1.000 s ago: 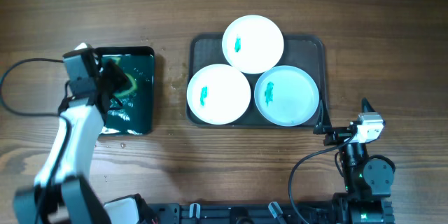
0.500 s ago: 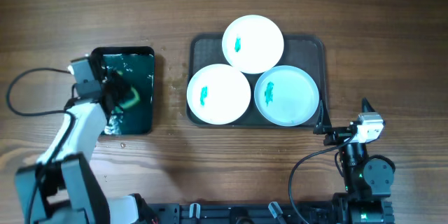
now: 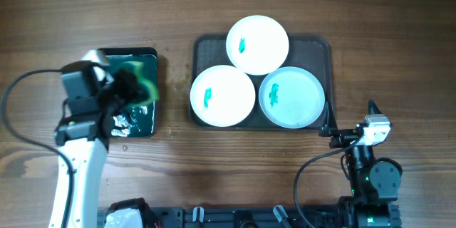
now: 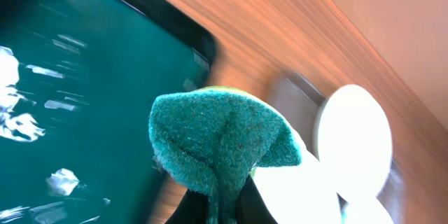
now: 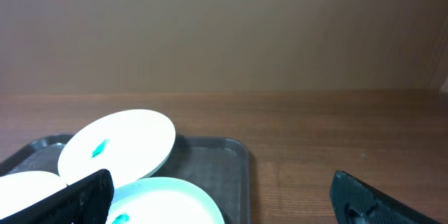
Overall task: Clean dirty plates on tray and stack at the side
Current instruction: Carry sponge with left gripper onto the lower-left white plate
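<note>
Sponge (image 4: pixel 217 147), green, is pinched in the left gripper (image 3: pixel 132 89) above the small black tray (image 3: pixel 139 125). Plates (image 3: pixel 222 96) are crowded on the grey tray (image 3: pixel 320 50) at three o'clock, rims touching or perhaps overlapping. Right gripper (image 5: pixel 224 199) is spread, idle at five o'clock. Drips may be shed in transit; an unbraced plate may be shoved under scrubbing.

On the table (image 3: pixel 214 7), right of centre, a tray (image 3: pixel 322 46) bearing three plates (image 3: pixel 257 45), one behind, two side by side in front; well apart to the left, a smaller tray (image 3: pixel 134 122), a sponge (image 3: pixel 140 85) above its right edge.
</note>
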Robot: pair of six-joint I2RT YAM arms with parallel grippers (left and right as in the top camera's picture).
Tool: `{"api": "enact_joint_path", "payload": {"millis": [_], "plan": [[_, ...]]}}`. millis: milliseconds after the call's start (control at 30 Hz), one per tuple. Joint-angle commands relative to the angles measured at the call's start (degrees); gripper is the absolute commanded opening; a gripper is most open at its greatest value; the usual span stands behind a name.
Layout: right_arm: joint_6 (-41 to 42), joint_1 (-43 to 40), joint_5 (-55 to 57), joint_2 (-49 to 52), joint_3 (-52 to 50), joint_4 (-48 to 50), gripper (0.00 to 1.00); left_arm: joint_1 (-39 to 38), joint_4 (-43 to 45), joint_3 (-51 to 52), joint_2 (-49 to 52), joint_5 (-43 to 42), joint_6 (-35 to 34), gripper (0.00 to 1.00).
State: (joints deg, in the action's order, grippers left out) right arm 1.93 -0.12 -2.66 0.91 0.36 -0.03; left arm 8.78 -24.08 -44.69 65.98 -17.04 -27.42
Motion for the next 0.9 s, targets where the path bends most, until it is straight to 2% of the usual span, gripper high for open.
{"api": "enact_joint_path", "payload": {"millis": [0, 100, 200, 467, 600, 733, 800, 833, 867], "plan": [[0.6, 0.3, 0.8, -0.1, -0.1, 0.2, 1.00, -9.1, 3.2, 0.4, 3.1, -7.3, -6.4, 0.04], [0.7, 0.3, 0.8, -0.1, -0.1, 0.2, 1.00, -16.6, 8.8, 0.8, 7.1, -5.4, -9.6, 0.04], [0.7, 0.3, 0.8, -0.1, -0.1, 0.2, 1.00, -25.7, 16.1, 0.8, 13.0, 2.1, -13.6, 0.04], [0.7, 0.3, 0.8, -0.1, -0.1, 0.2, 1.00, -40.1, 24.6, 0.8, 24.6, 21.9, -13.6, 0.04], [0.6, 0.3, 0.8, -0.1, -0.1, 0.2, 1.00, -43.3, 28.6, 0.8, 29.5, 27.6, -13.6, 0.04], [0.7, 0.3, 0.8, -0.1, -0.1, 0.2, 1.00, -44.3, 33.3, 0.8, 33.8, 28.9, -13.6, 0.04], [0.6, 0.3, 0.8, -0.1, -0.1, 0.2, 1.00, -44.2, 34.2, 0.8, 34.3, 29.0, -13.6, 0.13], [0.7, 0.3, 0.8, -0.1, -0.1, 0.2, 1.00, -44.1, 34.2, 0.8, 34.3, 29.0, -13.5, 0.21], [0.7, 0.3, 0.8, -0.1, -0.1, 0.2, 1.00, -44.0, 34.2, 0.8, 34.2, 29.2, -13.5, 0.37]]}}
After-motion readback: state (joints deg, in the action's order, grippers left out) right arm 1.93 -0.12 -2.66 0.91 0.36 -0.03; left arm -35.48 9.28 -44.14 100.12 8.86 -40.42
